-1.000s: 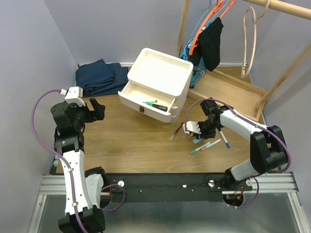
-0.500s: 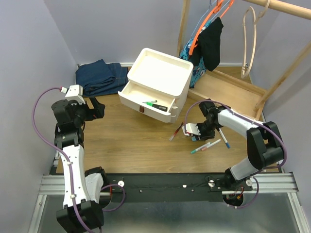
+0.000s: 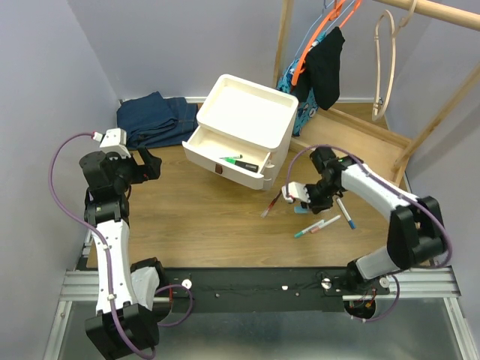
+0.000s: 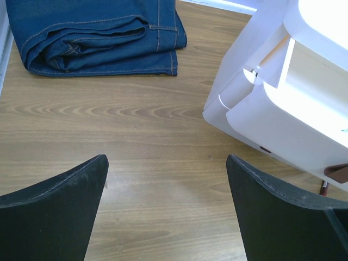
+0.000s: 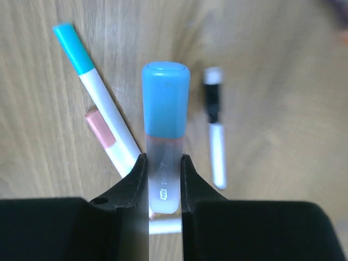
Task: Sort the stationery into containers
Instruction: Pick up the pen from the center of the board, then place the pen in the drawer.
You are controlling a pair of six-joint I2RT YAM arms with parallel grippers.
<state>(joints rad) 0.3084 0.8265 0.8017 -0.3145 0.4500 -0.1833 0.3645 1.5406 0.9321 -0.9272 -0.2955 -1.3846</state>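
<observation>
My right gripper (image 5: 163, 168) is shut on a blue-capped bottle (image 5: 166, 103), gripping its clear body, cap pointing away. On the table under it lie a teal-capped white marker (image 5: 89, 81), a pink-capped one (image 5: 109, 141) and a slim black-and-white pen (image 5: 216, 141). In the top view this gripper (image 3: 300, 196) hovers right of a red pen (image 3: 271, 204), with markers (image 3: 319, 225) just below it. The white drawer containers (image 3: 247, 112) have one drawer pulled out, holding a black-green marker (image 3: 241, 161). My left gripper (image 3: 150, 163) is open and holds nothing, left of the drawers (image 4: 261, 103).
Folded jeans (image 3: 154, 120) lie at the back left, beside the drawers. A long wooden tray (image 3: 352, 139) and a rack with hangers and clothes (image 3: 322, 45) stand at the back right. Another blue-capped marker (image 3: 346, 214) lies right of the gripper.
My right gripper has closed on the blue-capped bottle and lifted it off the table. The left arm has swung slightly to the left, still open.
</observation>
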